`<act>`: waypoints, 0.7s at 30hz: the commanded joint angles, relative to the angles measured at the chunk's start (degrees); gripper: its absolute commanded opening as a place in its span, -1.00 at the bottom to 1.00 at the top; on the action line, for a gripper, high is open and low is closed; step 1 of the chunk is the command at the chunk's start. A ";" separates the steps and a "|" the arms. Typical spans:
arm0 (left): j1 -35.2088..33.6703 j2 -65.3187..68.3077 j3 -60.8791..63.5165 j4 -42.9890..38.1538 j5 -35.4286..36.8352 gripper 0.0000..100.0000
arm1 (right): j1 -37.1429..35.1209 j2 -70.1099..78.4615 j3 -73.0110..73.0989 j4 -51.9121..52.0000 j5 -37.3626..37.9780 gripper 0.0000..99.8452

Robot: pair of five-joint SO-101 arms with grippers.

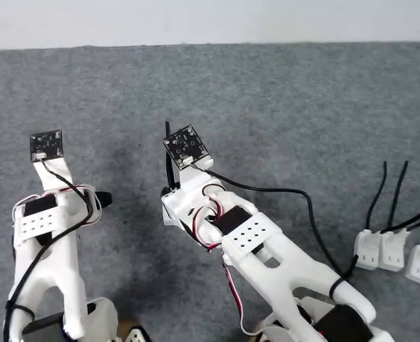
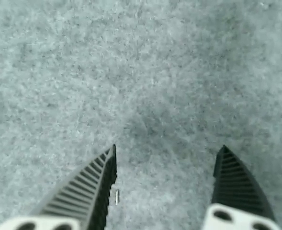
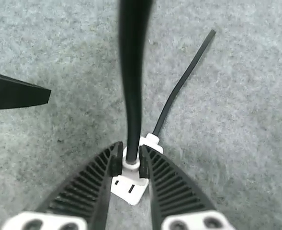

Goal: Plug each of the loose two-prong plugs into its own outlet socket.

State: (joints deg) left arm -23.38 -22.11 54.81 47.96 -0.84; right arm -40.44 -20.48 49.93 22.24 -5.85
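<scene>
The high camera looked steeply down over the grey table (image 1: 281, 100) from well above. The wrist cameras sat close behind the left gripper (image 2: 168, 147) and the right gripper (image 3: 130, 145), each facing that same table surface from near.

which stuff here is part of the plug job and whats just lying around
Job:
plug held in the right pincer
white socket beneath it
white corded connectors beside the right arm

Lying about:
small metal bit near the open left pincer
</scene>
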 commanded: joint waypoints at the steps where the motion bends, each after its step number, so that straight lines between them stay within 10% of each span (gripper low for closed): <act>1: 0.62 0.00 -2.51 -1.49 -0.53 -0.38 | -0.48 -0.22 -4.92 -2.07 -0.62 -0.98; 21: 0.62 0.09 -2.42 -1.49 -0.79 -0.38 | 1.19 8.66 -10.37 -2.15 -0.35 -0.98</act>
State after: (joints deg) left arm -23.21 -22.11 54.81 47.96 -0.92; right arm -40.09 -11.69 43.16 20.48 -5.85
